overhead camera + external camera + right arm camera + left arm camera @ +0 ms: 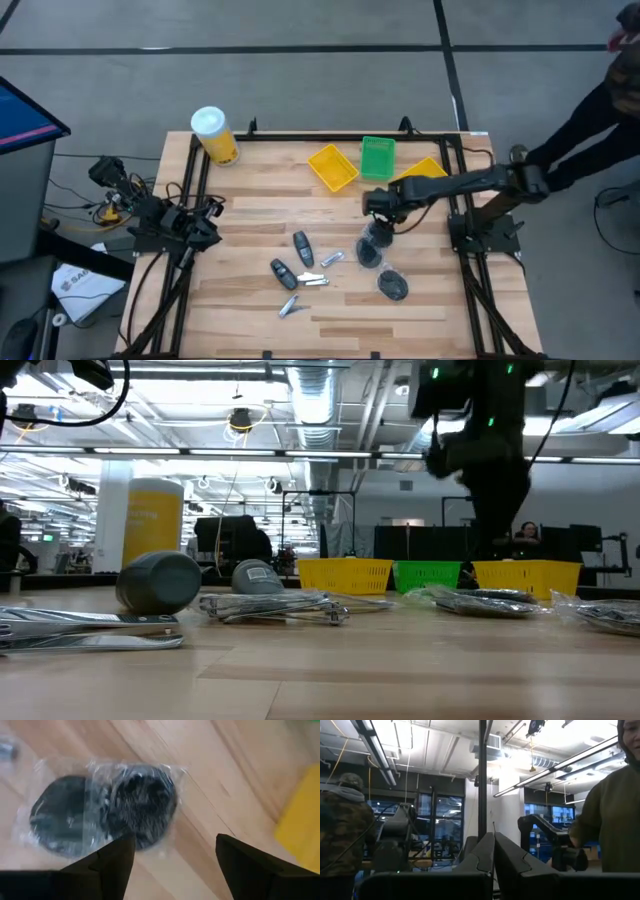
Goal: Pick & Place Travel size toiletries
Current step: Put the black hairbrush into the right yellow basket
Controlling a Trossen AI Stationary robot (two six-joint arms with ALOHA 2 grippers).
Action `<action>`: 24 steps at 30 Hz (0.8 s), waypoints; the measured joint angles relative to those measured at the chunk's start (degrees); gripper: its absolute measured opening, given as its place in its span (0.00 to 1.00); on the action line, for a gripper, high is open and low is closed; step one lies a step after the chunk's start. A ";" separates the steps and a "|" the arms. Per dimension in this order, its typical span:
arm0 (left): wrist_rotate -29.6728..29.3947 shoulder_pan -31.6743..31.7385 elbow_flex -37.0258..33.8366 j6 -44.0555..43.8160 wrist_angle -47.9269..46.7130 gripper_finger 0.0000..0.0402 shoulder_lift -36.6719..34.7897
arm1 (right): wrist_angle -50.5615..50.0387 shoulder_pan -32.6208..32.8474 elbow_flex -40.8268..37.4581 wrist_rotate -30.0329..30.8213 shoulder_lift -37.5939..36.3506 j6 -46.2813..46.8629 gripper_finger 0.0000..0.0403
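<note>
Toiletries lay scattered on the wooden table [420,300], all below and beside the right pincer [377,222], which hung over the table's right half with its two fingers [112,862] spread wide and nothing between them. Largest among what stood nearby, the yellow canister [214,134] with a white lid stood far off at the table's back left corner, well apart from the pincer. Three small trays sat just behind the pincer: a yellow tray [332,166], a green tray [377,157] and a second yellow tray [424,169], partly hidden under the right arm.

Directly under the spread fingers, two round dark discs wrapped in clear plastic [102,812] lay flat on the wood, touching each other. A further wrapped disc [392,285] lay near, on the side of the pincer towards the table's front. Two dark grey oblong pieces [302,247] and [283,272] lay to the pincer's left, near the table's middle. Smallest, the silver clippers [331,259], [312,279] and [290,307] lay among and in front of those pieces.

The left pincer [208,228] waited at the table's left edge, fingers pressed together.
</note>
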 joint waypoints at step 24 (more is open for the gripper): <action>-0.39 0.01 0.01 -0.19 0.81 0.00 0.13 | 21.59 -3.08 -11.78 -0.90 6.34 -5.87 0.66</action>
